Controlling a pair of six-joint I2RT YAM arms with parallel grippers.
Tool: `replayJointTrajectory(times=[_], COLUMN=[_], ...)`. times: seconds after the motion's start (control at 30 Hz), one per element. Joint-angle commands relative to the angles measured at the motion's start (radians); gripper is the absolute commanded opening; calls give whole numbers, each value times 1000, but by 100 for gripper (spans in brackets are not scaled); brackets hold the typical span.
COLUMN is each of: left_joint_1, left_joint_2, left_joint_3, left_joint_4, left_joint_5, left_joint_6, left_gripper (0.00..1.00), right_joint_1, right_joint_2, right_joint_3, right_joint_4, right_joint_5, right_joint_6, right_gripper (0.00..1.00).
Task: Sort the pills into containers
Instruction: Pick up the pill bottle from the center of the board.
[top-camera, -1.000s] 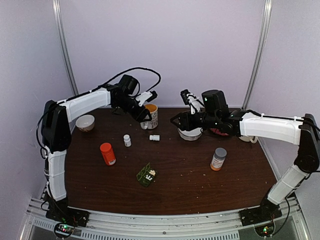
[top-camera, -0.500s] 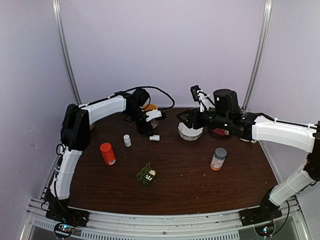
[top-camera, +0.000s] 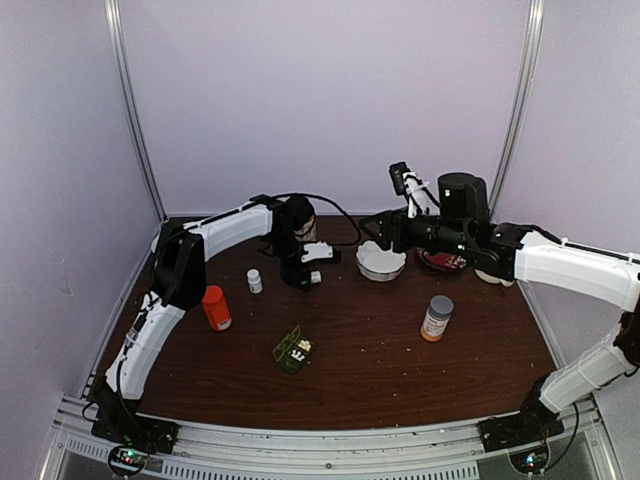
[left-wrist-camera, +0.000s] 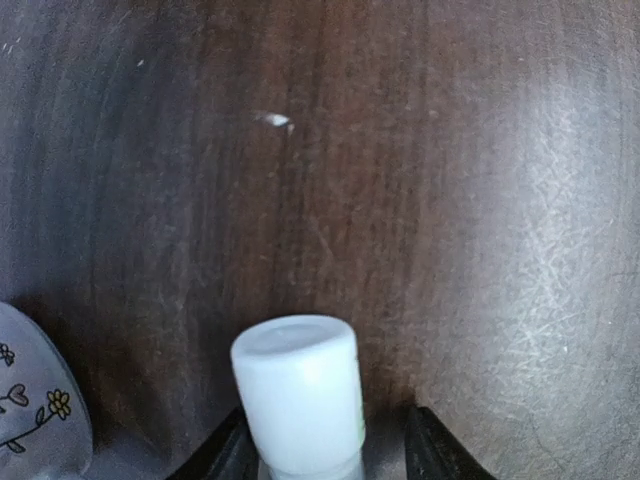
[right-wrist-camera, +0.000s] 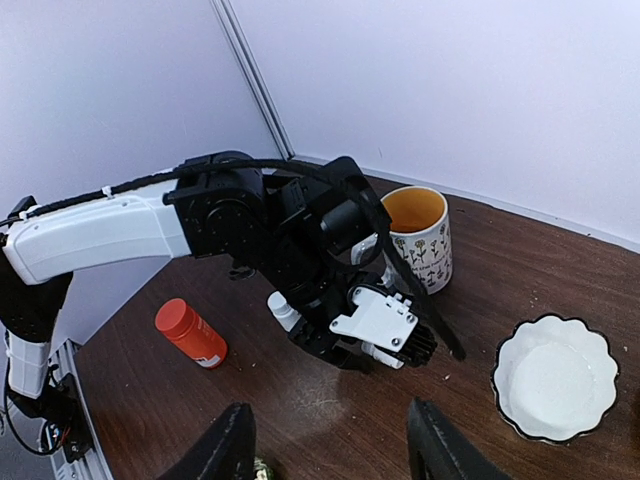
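**Inspector:** Position of the green pill box (top-camera: 293, 349)?
**Assistant:** On the table (top-camera: 400, 380), toward the near edge, left of centre, lid raised. White contents show inside, but the detail is too small to confirm. Both arms are well apart from it.
**Inspector:** Left tool (left-wrist-camera: 325, 445)?
**Assistant:** Lowered at the far side of the table, jaws partly open, straddling a lying white bottle (left-wrist-camera: 297, 390). A gap shows on one side, so no grip is confirmed. An upright white bottle (top-camera: 254, 281) and an orange bottle (top-camera: 215, 307) stand to its left.
**Inspector:** Right tool (right-wrist-camera: 330, 410)?
**Assistant:** Raised near a white bowl (top-camera: 381, 261), jaws partly open, holding nothing.
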Motion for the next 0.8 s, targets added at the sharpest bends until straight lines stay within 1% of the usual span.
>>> replayJointTrajectory(times=[0.0, 0.1, 0.17, 0.3, 0.4, 0.47, 0.63, 0.77], left_joint_1=[-7, -6, -7, -12, -16, -16, -30, -65], left_joint_2=[21, 39, 40, 21, -17, -64, -263, -443], left_joint_3=[32, 46, 49, 40, 18, -25, -220, -371], left_joint_4=[-57, -57, -58, -58, -56, -38, 60, 138], left_joint_5=[32, 32, 42, 33, 40, 67, 76, 69], left_joint_6=[36, 31, 30, 40, 33, 19, -50, -98], left_gripper=[48, 35, 29, 23, 21, 21, 18, 17], right_joint_1=[-7, -7, -7, -7, -8, -8, -9, -7], right_joint_2=[-30, -31, -32, -34, -37, -47, -98, -137], right_joint_3=[0, 3, 4, 2, -4, -17, -77, -108], right_joint_4=[0, -1, -1, -3, -3, 4, 23, 18], right_joint_5=[28, 27, 26, 29, 28, 29, 16, -34], right_joint_6=[-19, -20, -20, -20, -19, -21, -54, -70], right_gripper=[54, 54, 54, 54, 54, 54, 54, 54])
